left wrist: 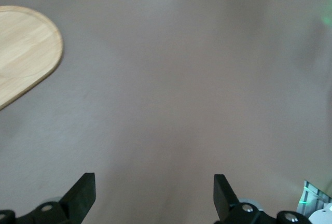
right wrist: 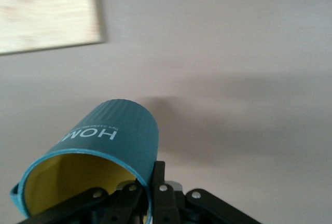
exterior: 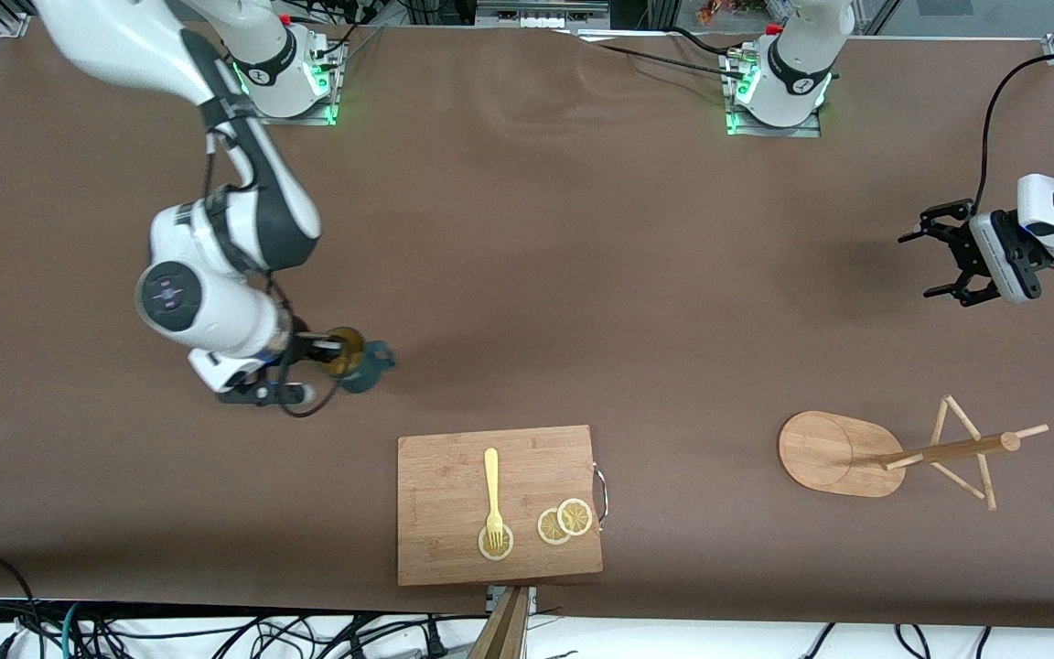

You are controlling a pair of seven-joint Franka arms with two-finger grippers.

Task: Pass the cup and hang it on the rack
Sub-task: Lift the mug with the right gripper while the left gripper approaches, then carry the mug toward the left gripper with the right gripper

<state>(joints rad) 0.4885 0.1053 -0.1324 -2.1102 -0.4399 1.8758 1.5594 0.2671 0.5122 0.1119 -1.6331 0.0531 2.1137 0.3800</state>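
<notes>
Right gripper (exterior: 330, 355) is pinching the cup (exterior: 358, 359) by its rim wall, one finger inside the yellowish mouth and one outside. The cup is tipped, mouth toward the wrist; in the right wrist view the cup (right wrist: 98, 156) shows its ribbed teal side with white lettering. It sits over bare counter (exterior: 582, 229) toward the right arm's end, above the cutting board's corner in the front view; it is held clear of the counter.

Cutting board (exterior: 500, 503) lies near the counter's front edge, carrying a yellow fork (exterior: 492, 494) and lemon slices (exterior: 564, 522). A metal handle is on its edge toward the left arm's end.

Rack (exterior: 893, 453) stands toward the left arm's end, oval base flat on the counter, pegs free. Wide open brown surface lies between the cup and the rack.

Left gripper (exterior: 948, 253) waits over the counter near that end's edge, fingers spread with nothing between them; its wrist view shows the rack base edge (left wrist: 26, 53).
</notes>
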